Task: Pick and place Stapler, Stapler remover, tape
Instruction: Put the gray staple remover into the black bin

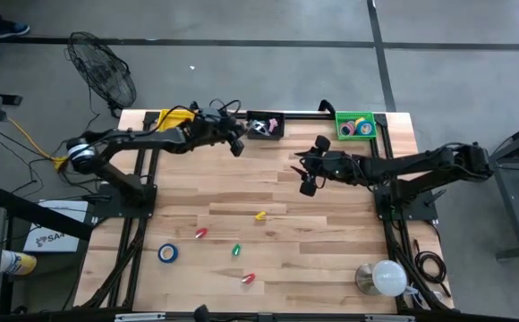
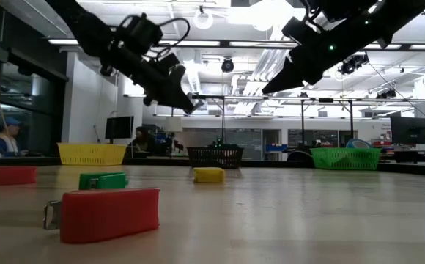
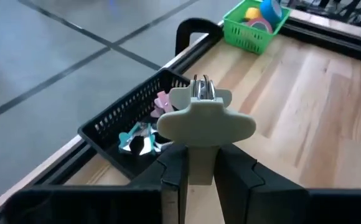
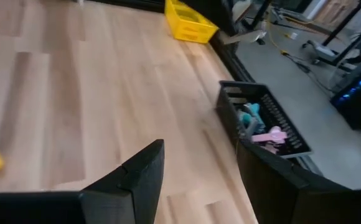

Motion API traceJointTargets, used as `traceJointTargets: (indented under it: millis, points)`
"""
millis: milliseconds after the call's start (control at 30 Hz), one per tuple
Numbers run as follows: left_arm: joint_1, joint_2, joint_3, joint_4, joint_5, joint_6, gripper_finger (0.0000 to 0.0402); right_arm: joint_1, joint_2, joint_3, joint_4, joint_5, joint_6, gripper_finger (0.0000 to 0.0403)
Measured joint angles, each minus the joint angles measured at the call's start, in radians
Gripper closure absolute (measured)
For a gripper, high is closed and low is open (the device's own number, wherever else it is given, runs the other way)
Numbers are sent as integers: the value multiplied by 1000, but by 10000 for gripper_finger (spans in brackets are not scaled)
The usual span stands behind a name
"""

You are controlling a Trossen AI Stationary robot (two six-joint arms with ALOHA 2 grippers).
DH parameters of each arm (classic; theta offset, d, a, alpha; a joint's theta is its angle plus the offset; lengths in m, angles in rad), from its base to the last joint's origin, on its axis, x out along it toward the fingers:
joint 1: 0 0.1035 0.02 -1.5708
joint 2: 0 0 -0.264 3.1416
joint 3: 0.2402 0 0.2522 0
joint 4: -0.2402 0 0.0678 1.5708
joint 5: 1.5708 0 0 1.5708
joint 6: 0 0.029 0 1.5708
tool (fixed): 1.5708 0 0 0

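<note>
The left gripper (image 3: 193,168) was clamped on a beige, winged staple remover (image 3: 200,119), holding it in the air close beside the black mesh basket (image 1: 265,125) at the table's far edge; the remover's metal claws pointed away from the wrist, its long axis in line with the fingers and its wings spread across them. That black basket already held pink and teal staple removers (image 3: 144,130). A yellow mesh basket (image 1: 175,117) sat on the left arm's side of it, partly under the arm, and a green mesh basket (image 1: 355,125) with blue, yellow and pink tape rolls stood toward the right corner. The right gripper (image 1: 308,182) hung above the bare wooden table (image 1: 331,233) near the middle, its fingers (image 4: 137,180) partly open with nothing between them. Nearer the front edge lay a blue ring-shaped tape roll (image 1: 168,253), a small yellow stapler (image 1: 260,215), a red stapler (image 1: 200,233), a green stapler (image 1: 236,250) and another red stapler (image 1: 248,278), well apart from one another. A white dome-shaped lamp (image 1: 382,277) stood at the front right corner.
</note>
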Motion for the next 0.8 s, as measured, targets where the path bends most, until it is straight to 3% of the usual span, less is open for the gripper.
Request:
traceJointTargets:
  millis: [133,300,600,800]
  points:
    - [54,88,1,99,52,-3,347,-47,0,0,12,1,-36,210]
    - [94,198,103,83,94,4,347,-111,0,0,36,-6,-79,210]
    - [92,355,354,-203,92,85,346,-207,0,0,68,-124,-95,210]
    - [92,419,475,-354,57,119,346,-219,0,0,65,-134,-93,210]
